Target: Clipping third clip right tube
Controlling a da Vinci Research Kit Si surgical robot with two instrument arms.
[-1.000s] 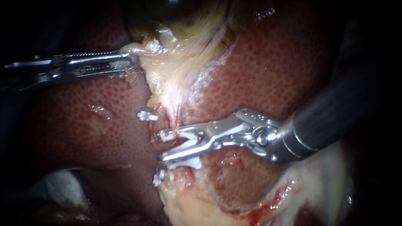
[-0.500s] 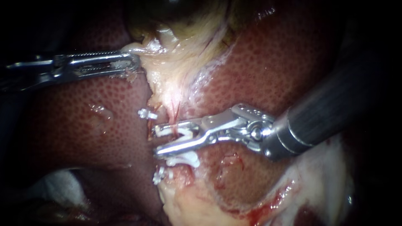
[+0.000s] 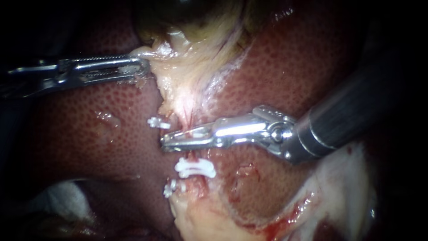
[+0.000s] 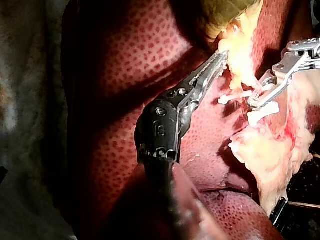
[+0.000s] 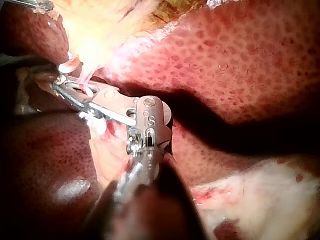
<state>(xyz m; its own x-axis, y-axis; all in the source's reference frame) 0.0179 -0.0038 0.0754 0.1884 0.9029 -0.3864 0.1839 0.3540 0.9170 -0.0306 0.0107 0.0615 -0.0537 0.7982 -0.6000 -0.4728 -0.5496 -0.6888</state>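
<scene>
Liver (image 3: 303, 67): mottled red-brown, fills most of the endoscope view and lies under everything else.

Gallbladder (image 3: 196, 18): dark green, at the top edge. A pale yellow-white tissue sheet (image 3: 183, 80) runs down from it and narrows toward the tube.

Right instrument (image 3: 166, 141): dark shaft from the right, metal jaws pointing left. The jaws are closed almost together across the tube, pressing a white clip in the jaws (image 3: 198, 132) from both sides.

Left instrument (image 3: 143, 67): shaft from the left, lying level. Its long toothed jaws are closed on the edge of the pale tissue sheet just below the gallbladder, well apart from the right instrument.

Tube (image 3: 191, 155): a thin reddish strand from the pale sheet's narrow end, passing between the right instrument's jaws and on downward.

Lower clip (image 3: 195, 168): white, closed across the tube just below the jaws, not touching them.

Small clip (image 3: 157, 122): white, just left of the tube, above the jaw tips.

Lowest clip (image 3: 169, 189): white, near the lower clip, to its lower left.
</scene>
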